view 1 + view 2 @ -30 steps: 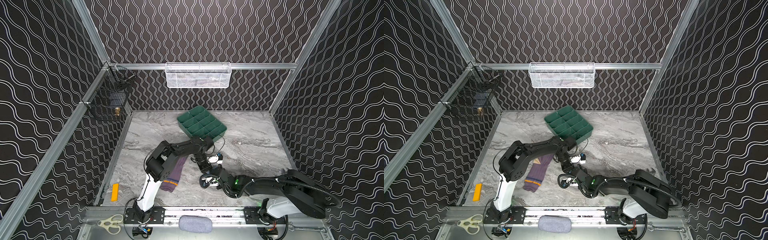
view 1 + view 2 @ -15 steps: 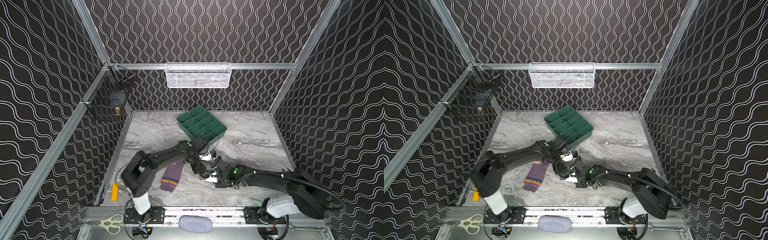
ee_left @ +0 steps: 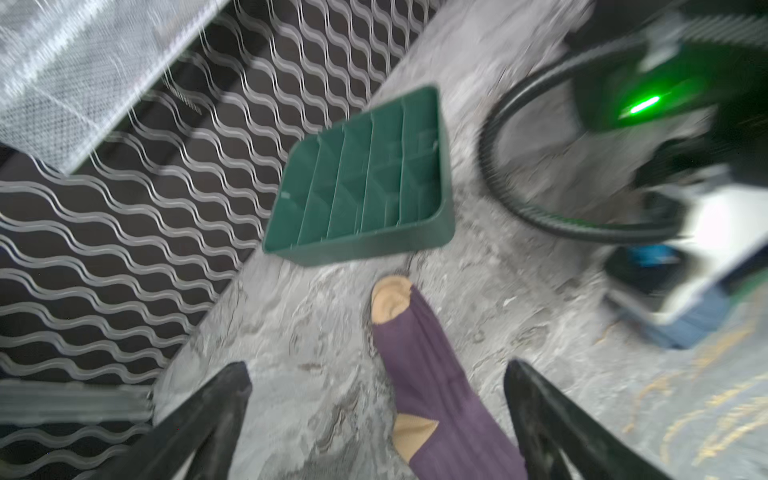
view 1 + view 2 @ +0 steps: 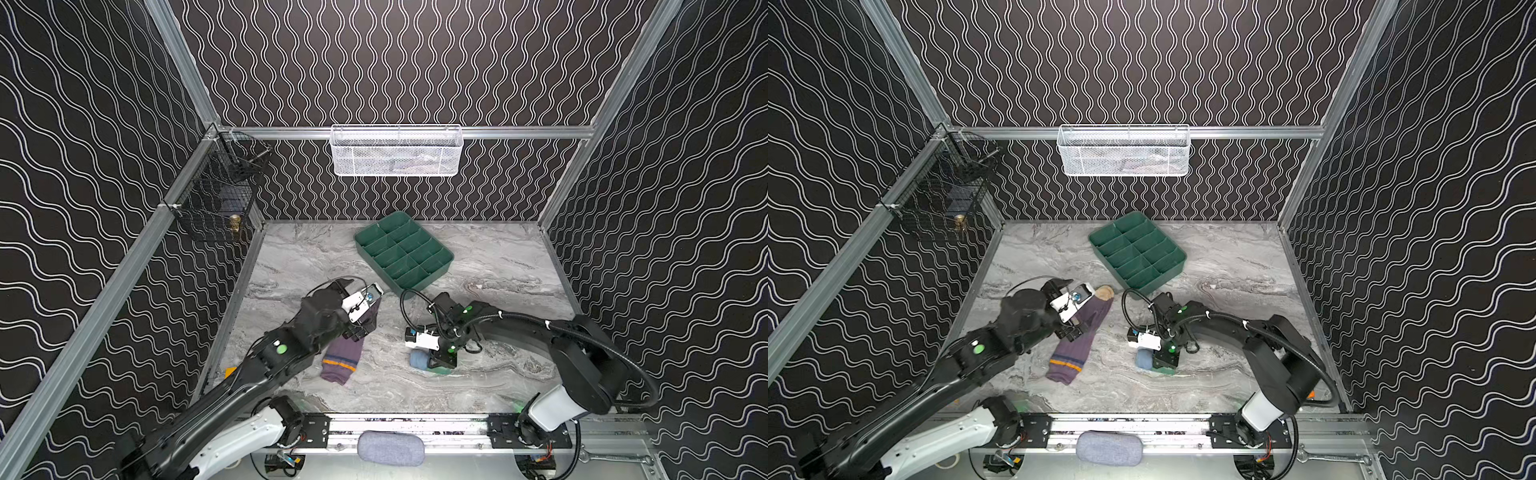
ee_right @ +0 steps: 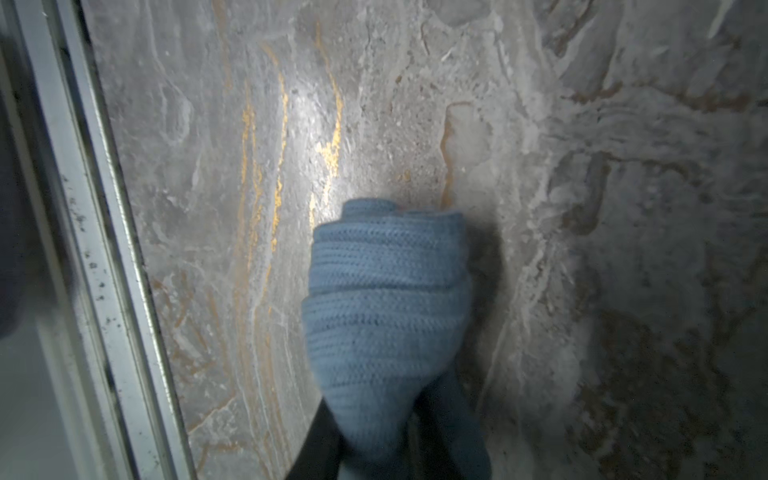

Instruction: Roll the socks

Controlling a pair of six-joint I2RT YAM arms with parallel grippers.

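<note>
Black wavy-patterned walls (image 4: 395, 62) enclose a grey marble tabletop (image 4: 498, 266).

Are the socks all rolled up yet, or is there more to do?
About halfway. Done: the blue sock is rolled into a bundle. In hand: the right gripper is shut on that bundle. To do: the purple sock lies flat and unrolled, with the left gripper open over it.
</note>
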